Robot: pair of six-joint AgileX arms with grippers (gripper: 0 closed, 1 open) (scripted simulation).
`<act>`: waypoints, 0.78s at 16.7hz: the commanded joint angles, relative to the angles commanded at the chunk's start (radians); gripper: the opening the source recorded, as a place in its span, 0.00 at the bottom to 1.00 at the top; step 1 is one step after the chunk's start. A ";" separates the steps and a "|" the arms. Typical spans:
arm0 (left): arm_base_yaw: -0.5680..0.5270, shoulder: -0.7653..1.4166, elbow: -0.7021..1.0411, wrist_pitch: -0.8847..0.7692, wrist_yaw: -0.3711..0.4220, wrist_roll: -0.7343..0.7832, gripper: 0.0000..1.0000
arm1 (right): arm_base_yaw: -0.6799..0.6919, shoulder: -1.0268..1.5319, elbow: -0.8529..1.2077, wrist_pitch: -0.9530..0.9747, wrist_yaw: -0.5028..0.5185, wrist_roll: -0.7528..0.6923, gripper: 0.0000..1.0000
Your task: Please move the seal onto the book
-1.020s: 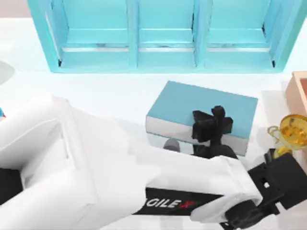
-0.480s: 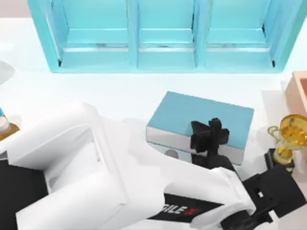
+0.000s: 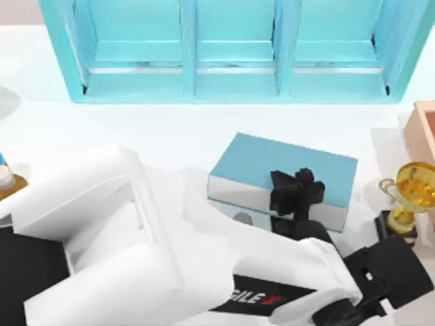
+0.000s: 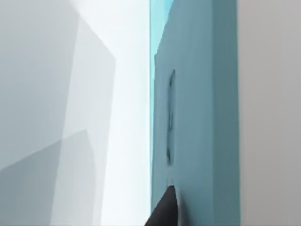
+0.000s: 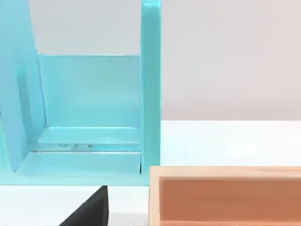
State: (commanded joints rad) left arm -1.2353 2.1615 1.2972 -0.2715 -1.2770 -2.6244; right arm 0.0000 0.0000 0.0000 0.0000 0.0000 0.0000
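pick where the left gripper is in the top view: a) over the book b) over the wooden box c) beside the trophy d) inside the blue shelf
a: the left gripper sits above the near edge of the teal book, away from the shelf, the trophy and the wooden box.

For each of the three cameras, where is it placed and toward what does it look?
Top view: above the table, looking down at the book, shelf unit and trophy; left arm with left gripper over the book.
Left wrist view: close against the book.
Right wrist view: faces the shelf unit and a wooden box.
Shared: book, shelf unit.
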 joint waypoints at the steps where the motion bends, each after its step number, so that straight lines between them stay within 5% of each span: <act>1: 0.000 0.000 0.000 0.000 0.000 0.000 0.68 | 0.000 0.000 0.000 0.000 0.000 0.000 1.00; 5: 0.000 0.000 0.000 0.000 0.000 0.000 0.98 | 0.000 0.000 0.000 0.000 0.000 0.000 1.00; 13: 0.000 0.000 0.000 0.000 0.000 0.000 1.00 | 0.000 0.000 0.000 0.000 0.000 0.000 1.00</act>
State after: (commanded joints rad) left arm -1.2353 2.1615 1.2972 -0.2715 -1.2770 -2.6244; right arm 0.0000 0.0000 0.0000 0.0000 0.0000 0.0000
